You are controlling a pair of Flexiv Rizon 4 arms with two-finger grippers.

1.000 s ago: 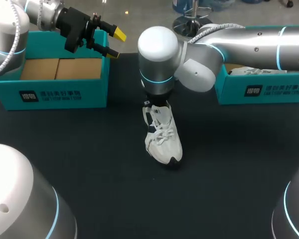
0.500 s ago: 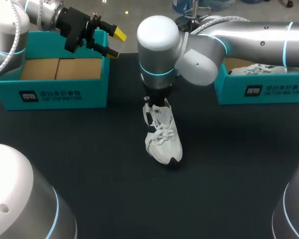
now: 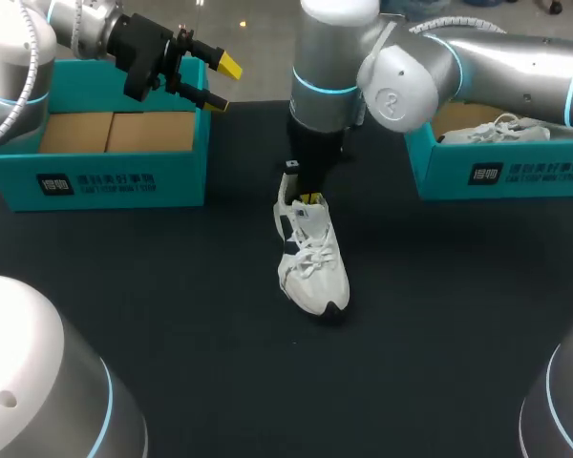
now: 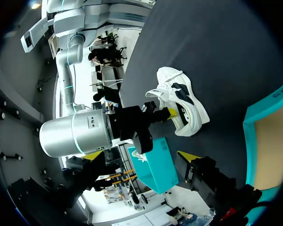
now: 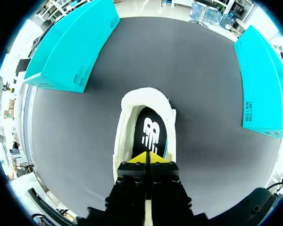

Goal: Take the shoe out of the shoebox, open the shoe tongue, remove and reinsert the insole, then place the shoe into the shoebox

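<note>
In the right shoebox (image 3: 501,174) lies a shoe (image 3: 499,129).

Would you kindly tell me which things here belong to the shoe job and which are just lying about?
Job: shoe, its insole, right pincer, left shoebox or right shoebox.
Lying about: second shoe, in the right shoebox.

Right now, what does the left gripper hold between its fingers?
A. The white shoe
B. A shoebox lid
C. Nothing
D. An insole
C: the left gripper is open with nothing between its yellow tips, near a corner of the left shoebox, while the shoe lies on the table.
</note>
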